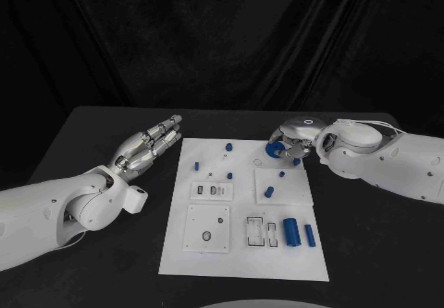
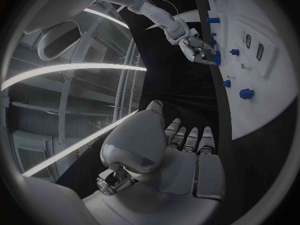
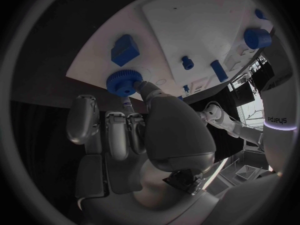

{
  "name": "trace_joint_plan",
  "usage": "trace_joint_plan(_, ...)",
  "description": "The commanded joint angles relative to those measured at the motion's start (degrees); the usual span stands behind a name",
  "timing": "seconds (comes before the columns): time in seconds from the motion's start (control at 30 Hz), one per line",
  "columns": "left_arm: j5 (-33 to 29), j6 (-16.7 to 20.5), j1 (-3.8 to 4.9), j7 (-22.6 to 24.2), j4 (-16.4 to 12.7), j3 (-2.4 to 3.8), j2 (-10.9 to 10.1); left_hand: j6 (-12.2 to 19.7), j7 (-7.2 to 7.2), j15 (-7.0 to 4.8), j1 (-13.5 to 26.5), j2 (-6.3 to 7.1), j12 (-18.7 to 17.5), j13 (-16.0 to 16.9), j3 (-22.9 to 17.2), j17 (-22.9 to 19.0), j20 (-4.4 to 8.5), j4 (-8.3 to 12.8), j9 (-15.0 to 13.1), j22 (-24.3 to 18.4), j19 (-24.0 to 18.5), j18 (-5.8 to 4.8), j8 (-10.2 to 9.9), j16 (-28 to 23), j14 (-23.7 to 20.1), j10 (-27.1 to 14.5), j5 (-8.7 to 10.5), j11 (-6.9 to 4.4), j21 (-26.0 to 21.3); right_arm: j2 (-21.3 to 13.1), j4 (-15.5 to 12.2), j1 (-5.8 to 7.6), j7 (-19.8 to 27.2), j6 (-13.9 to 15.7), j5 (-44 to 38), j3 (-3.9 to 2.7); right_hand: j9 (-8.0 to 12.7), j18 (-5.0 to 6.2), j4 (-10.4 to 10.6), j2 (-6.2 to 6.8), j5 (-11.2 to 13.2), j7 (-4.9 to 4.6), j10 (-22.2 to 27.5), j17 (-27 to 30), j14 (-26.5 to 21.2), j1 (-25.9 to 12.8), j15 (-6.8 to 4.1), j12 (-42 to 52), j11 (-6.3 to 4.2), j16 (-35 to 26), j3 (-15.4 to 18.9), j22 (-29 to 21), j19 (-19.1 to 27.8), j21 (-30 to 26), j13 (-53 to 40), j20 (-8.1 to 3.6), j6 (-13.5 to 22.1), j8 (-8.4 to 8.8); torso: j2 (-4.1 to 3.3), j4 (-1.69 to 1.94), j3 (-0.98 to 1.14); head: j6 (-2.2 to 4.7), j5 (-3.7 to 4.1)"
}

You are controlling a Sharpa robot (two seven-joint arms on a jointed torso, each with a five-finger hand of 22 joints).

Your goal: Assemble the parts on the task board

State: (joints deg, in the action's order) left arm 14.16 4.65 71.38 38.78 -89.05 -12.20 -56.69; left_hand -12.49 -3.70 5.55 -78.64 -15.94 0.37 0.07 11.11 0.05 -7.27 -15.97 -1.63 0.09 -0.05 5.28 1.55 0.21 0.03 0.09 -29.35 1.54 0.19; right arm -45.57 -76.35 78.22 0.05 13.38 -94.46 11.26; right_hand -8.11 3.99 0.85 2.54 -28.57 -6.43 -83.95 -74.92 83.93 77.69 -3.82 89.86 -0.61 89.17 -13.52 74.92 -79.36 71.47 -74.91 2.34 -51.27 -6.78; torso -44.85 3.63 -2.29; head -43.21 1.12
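- So far the job looks only partly done, judging by how the pieces lie: several small blue parts already stand upright like pegs in the white task board [image 1: 242, 256], among them one near its far edge [image 1: 228, 147], one toward its left edge [image 1: 196, 165] and one on the raised white tile [image 1: 269, 190].
- Still loose, as far as I can tell, are a blue cylinder [image 1: 290, 231] and a thinner blue bar [image 1: 309, 235], lying side by side near the board's right edge toward the near end, next to a block with open slots [image 1: 262, 231].
- The step in hand seems to be seating the blue toothed wheel [image 3: 124, 82] at the board's far right corner.
- The right robot hand [image 1: 292, 144] bends down over that corner, its fingertips [image 3: 141, 86] pinching the wheel, which sits on or just above the board beside a blue block [image 3: 124, 49]; whether it is fully seated I cannot tell.
- The left robot hand [image 1: 148, 146] hovers over the black surface [image 1: 102, 135] just off the board's left edge, holding nothing, its fingers straight, close together and pointing toward the far edge.
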Motion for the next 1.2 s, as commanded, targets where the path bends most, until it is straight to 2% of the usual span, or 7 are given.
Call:
trace_joint_plan(0.03,0.05,-0.99,0.07,10.65,-0.03,0.04,0.13,0.0,-0.19,0.57,-0.44,-0.01,-0.37,-0.07,-0.41,-0.05,-0.4,-0.03,-0.07,-0.09,0.05,0.27,0.15,-0.21,-0.03,-0.09,-0.38,0.38,-0.19,0.09,0.36,-0.91,0.2,-2.2,-0.93,0.63,-19.91,0.75,-0.39,-0.41,0.57,2.85,-6.05,-13.59,5.45,-0.16,-0.49,0.14,-0.57,-0.43,0.07,4.5,0.44,-0.26,-15.09,-0.11,-2.5,-19.24,-0.01,0.05,-0.03,0.0,0.04)
trace_joint_plan(0.47,0.05,-1.4,0.07,10.28,0.1,0.04,0.19,0.21,-0.14,1.0,-0.58,-0.02,-0.37,-0.07,-0.62,-0.05,-0.83,0.1,-0.04,-0.09,0.05,0.29,0.11,-0.21,-0.03,-0.09,-0.45,0.36,-0.19,0.63,0.44,-0.9,0.9,-1.94,-0.93,0.63,-20.9,0.86,-0.29,-0.39,3.48,3.15,-6.05,-13.14,5.27,-0.76,-0.58,0.14,-0.65,-0.87,-0.2,4.26,0.58,-1.11,-15.09,-0.22,-1.98,-20.16,0.04,-0.01,-0.02,0.04,-0.02)
trace_joint_plan(0.57,0.05,-1.49,0.07,10.23,0.09,0.04,0.16,0.21,-0.14,1.0,-0.58,-0.02,-0.37,-0.07,-0.62,-0.05,-0.83,0.1,-0.04,-0.09,0.05,0.29,0.11,-0.21,-0.03,-0.09,-0.45,0.36,-0.19,0.72,0.19,-0.89,1.06,-1.58,-0.93,0.62,-20.54,0.88,0.24,-0.23,5.6,2.88,-6.05,-13.01,5.22,-1.5,-0.59,0.14,-0.58,-1.02,-0.29,4.18,0.58,-1.55,-15.09,-0.24,-0.5,-19.22,0.02,0.03,0.0,0.11,0.04)
trace_joint_plan(0.7,0.05,-1.54,0.07,10.15,0.09,0.04,0.07,0.22,-0.12,1.11,-0.61,-0.03,-0.37,-0.07,-0.68,-0.05,-0.96,0.14,-0.04,-0.09,0.05,0.3,0.1,-0.21,-0.03,-0.09,-0.46,0.36,-0.19,0.62,-0.34,-0.85,1.04,-1.03,-0.93,0.62,-18.76,0.97,1.4,0.36,10.06,2.29,-6.05,-12.74,5.11,-2.63,-0.31,0.14,-0.2,-1.33,-0.28,3.99,0.69,-2.41,-15.09,0.01,2.24,-15.91,0.05,0.0,-0.02,0.2,0.07)
trace_joint_plan(0.83,0.05,-1.59,0.07,10.05,0.07,0.04,0.01,0.24,-0.11,1.17,-0.64,-0.02,-0.37,-0.07,-0.72,-0.05,-1.02,0.16,-0.03,-0.09,0.05,0.3,0.1,-0.21,-0.03,-0.09,-0.47,0.36,-0.19,0.39,-0.94,-0.62,0.82,-0.36,-0.93,0.62,-14.24,1.3,3.63,1.62,17.52,1.89,-6.05,-11.84,4.69,-3.69,0.11,0.14,0.23,-2.34,0.39,3.35,1.33,-4.54,-15.09,0.46,7.8,-8.24,0.03,-0.01,-0.06,0.29,0.1)
trace_joint_plan(0.93,0.05,-1.69,0.07,9.97,0.08,0.04,0.03,0.26,-0.11,1.23,-0.66,-0.02,-0.37,-0.07,-0.75,-0.05,-1.09,0.19,-0.03,-0.09,0.05,0.31,0.1,-0.21,-0.03,-0.09,-0.49,0.36,-0.19,0.13,-1.42,-0.3,0.57,0.42,-0.94,0.62,-12.0,1.45,4.72,2.2,19.77,1.97,-6.05,-11.52,4.53,-3.77,0.08,0.14,0.09,-2.75,1.38,3.12,1.56,-5.57,-15.09,0.45,10.53,-4.8,0.03,0.0,-0.05,0.34,0.16)
trace_joint_plan(1.2,0.05,-1.82,0.07,9.79,0.11,0.04,0.02,0.3,-0.12,1.28,-0.7,-0.02,-0.37,-0.07,-0.79,-0.05,-1.16,0.23,-0.03,-0.09,0.05,0.32,0.09,-0.21,-0.03,-0.09,-0.53,0.38,-0.19,-1.21,-3.06,1.09,0.52,2.65,-0.94,0.61,-9.98,1.46,6.81,2.5,21.88,2.13,-6.05,-11.6,4.56,-4.55,0.0,0.14,-0.01,-2.76,2.86,3.27,1.38,-6.02,-15.09,0.33,11.54,-2.72,0.02,0.09,-0.04,0.37,0.15)
